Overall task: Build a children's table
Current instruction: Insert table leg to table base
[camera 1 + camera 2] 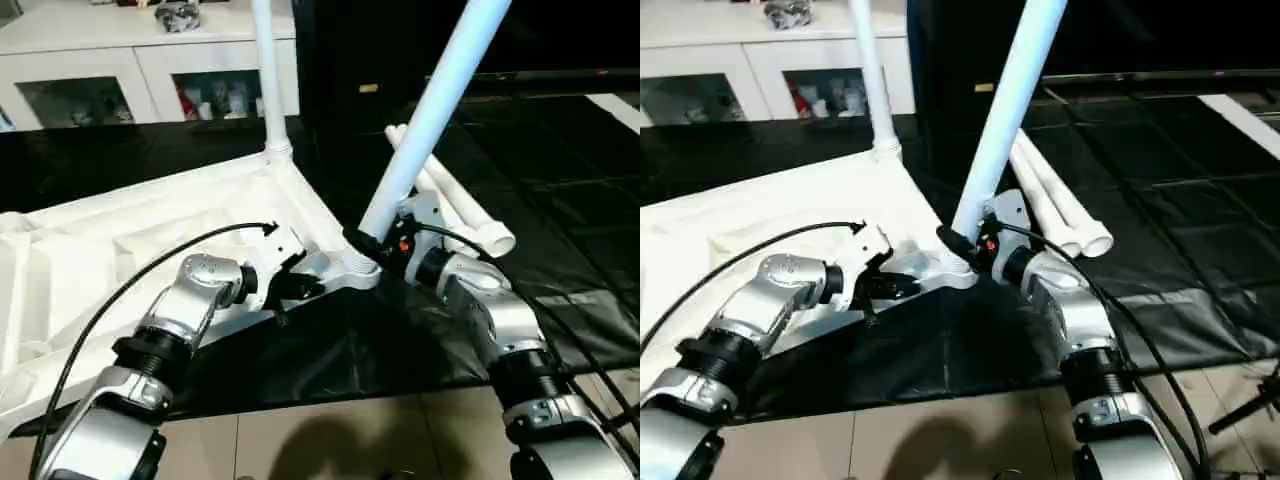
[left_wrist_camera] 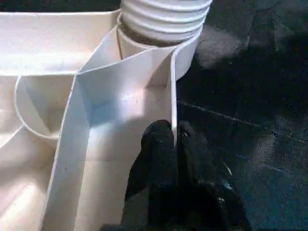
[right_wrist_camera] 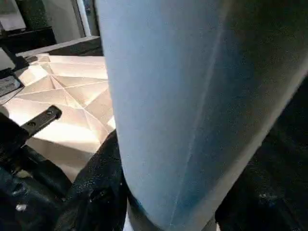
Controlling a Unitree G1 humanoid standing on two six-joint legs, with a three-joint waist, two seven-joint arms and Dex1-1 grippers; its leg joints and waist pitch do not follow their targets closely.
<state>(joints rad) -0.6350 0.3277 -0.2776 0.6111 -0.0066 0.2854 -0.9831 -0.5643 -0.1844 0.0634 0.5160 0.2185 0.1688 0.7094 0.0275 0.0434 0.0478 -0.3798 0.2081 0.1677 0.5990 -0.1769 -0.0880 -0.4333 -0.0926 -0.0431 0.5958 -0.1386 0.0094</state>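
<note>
White rim point(image 2: 173, 96) pinched by left claw point(image 2: 175, 139)

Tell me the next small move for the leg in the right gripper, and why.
Probably tip the leg upright over the corner socket. The right gripper holds it leaning, foot at the socket, while the left gripper pinches the tabletop rim. The far leg already stands straight.

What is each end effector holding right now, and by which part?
The left end effector pinches the table top's thin edge wall beside the corner socket. The right end effector grips the tilted leg near its lower end.
</note>
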